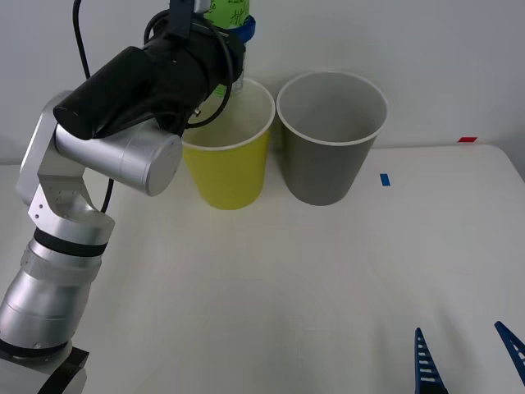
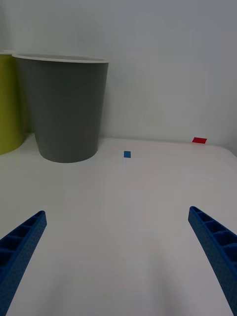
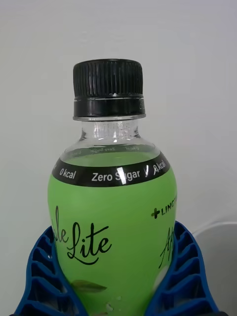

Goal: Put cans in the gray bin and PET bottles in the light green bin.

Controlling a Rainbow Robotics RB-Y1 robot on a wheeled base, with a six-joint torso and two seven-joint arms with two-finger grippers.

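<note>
Blue ribbed fingers (image 3: 42, 276) of the left gripper (image 3: 116, 291) clamp the PET bottle (image 3: 112, 217) around its bright green label, holding it upright above the light green bin (image 1: 227, 168), at that bin's far rim. Just beside this bin stands the gray bin (image 1: 331, 135); both are round, tapered plastic on a plain white table (image 1: 271, 287) before a pale wall. Near the table's front edge the right gripper (image 1: 467, 357) hangs low, its 2 fingers spread wide, well apart from both bins
</note>
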